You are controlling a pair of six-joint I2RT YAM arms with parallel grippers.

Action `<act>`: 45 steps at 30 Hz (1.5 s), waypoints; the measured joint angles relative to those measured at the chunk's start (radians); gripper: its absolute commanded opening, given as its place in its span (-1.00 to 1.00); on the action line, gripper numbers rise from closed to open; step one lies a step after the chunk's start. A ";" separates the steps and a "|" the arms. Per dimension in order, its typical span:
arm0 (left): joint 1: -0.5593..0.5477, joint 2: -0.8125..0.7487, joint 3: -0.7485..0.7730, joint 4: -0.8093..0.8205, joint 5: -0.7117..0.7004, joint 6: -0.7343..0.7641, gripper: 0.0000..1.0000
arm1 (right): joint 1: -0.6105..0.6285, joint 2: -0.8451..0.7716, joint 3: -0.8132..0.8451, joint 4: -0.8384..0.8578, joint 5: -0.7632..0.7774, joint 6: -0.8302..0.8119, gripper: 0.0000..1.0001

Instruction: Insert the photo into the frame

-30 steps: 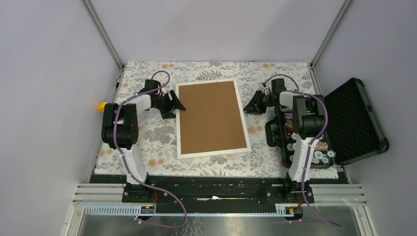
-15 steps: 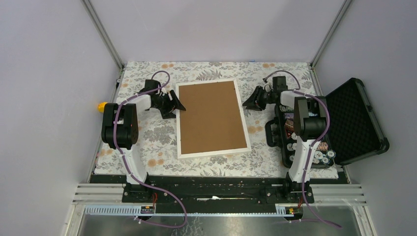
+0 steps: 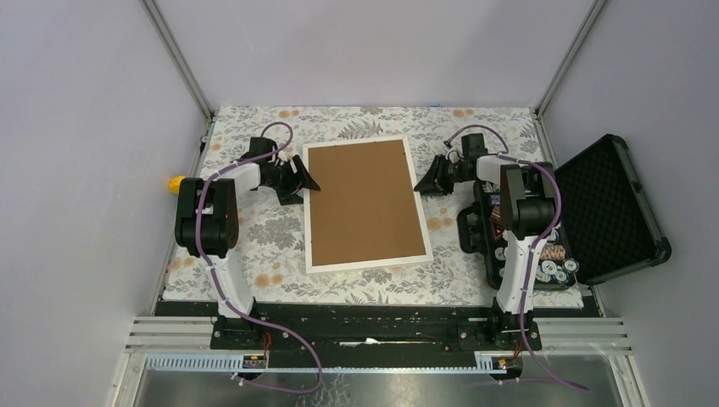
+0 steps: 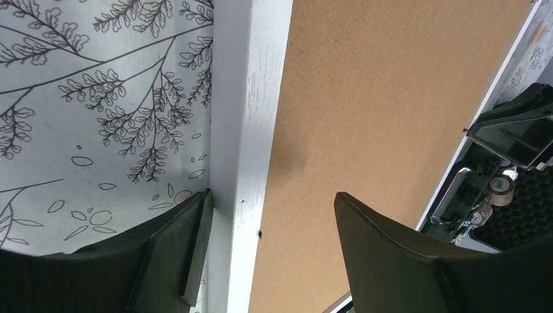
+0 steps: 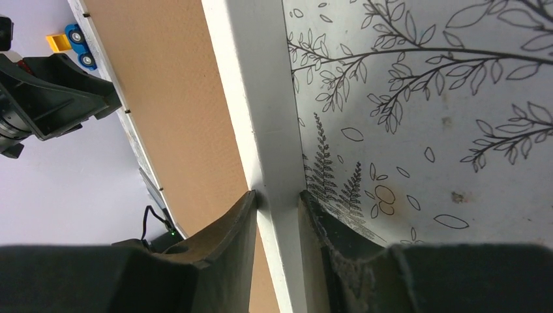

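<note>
The frame (image 3: pixel 370 264) lies flat mid-table, back side up, its white rim around a brown backing board (image 3: pixel 365 202). The photo is hidden. My left gripper (image 3: pixel 307 182) stands open across the frame's left rim (image 4: pixel 244 117). In the left wrist view the left gripper (image 4: pixel 273 194) has one finger against the rim's outer side and the other out over the board (image 4: pixel 378 98). My right gripper (image 3: pixel 421 185) is at the right rim. The right wrist view shows the right gripper (image 5: pixel 278 193) shut on that white rim (image 5: pixel 251 78), a finger pressed on each side.
A floral cloth (image 3: pixel 254 246) covers the table. An open black case (image 3: pixel 606 203) holding small items sits at the right, beside the right arm. A yellow toy (image 3: pixel 175 183) rests at the cloth's left edge. Grey walls enclose the table.
The right gripper moved left to the frame's right rim and closed on it. The left gripper and the frame have not moved.
</note>
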 measured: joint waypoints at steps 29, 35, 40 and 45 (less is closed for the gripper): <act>0.010 -0.003 0.000 0.000 -0.026 0.001 0.46 | 0.130 0.028 0.211 -0.241 0.304 -0.099 -0.29; 0.010 -0.005 0.000 0.000 -0.035 0.004 0.46 | 0.207 0.065 0.343 -0.384 0.510 -0.119 -0.36; 0.010 -0.006 0.000 0.000 -0.036 0.005 0.46 | 0.290 0.120 0.461 -0.518 0.735 -0.124 -0.34; 0.010 -0.008 0.000 -0.001 -0.039 0.004 0.52 | 0.380 0.136 0.533 -0.583 0.974 -0.132 0.04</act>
